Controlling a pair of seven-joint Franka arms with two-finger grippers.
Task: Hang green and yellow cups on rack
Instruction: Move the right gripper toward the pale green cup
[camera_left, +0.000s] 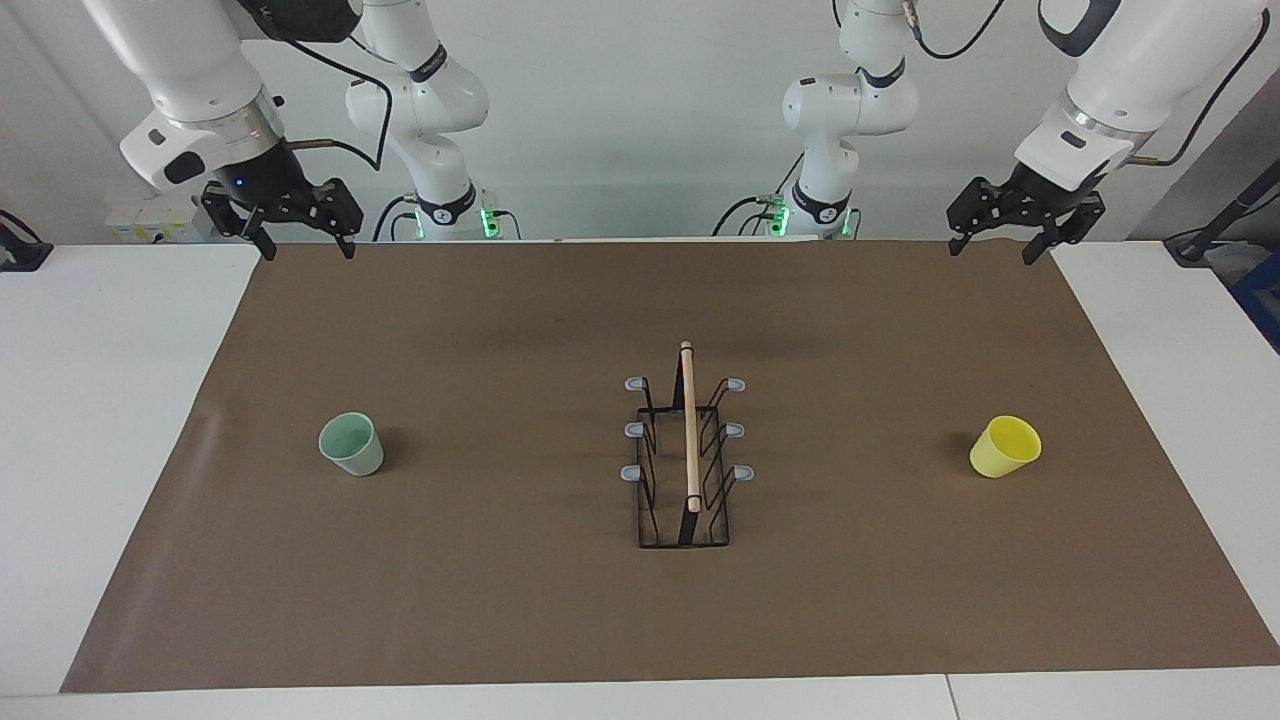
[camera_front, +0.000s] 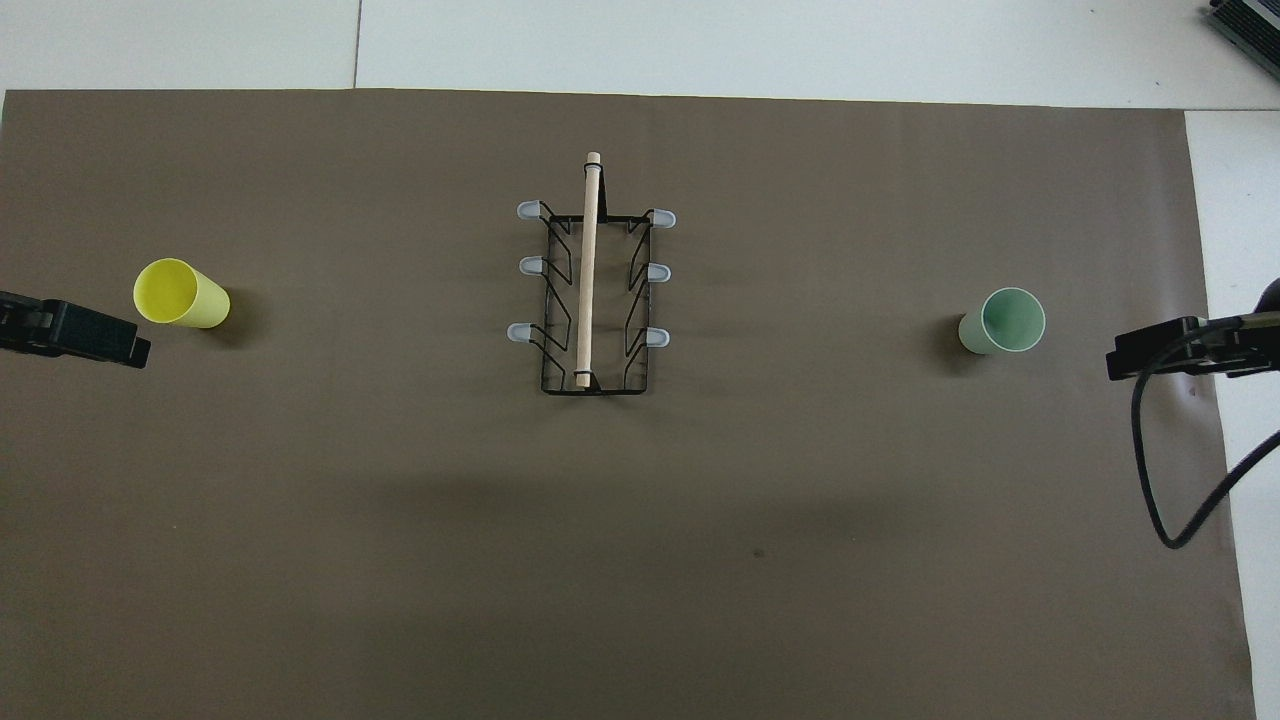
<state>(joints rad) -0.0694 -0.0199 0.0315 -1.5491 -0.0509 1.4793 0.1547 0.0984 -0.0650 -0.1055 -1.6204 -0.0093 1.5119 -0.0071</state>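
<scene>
Cups (camera_left: 352, 445) sit untouched; left claw (camera_left: 994, 243) and right claw (camera_left: 305, 241) hang released, empty.

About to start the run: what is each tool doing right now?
Left tool: open, empty, raised at its own end of the table.
Right tool: open, empty, raised at its own end of the table.

Robot lab: two bench-mounted arms (camera_left: 430, 110)

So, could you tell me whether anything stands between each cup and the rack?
Nothing visible does. Only bare brown mat lies between the green cup and the rack, and between the yellow cup and the rack.
</scene>
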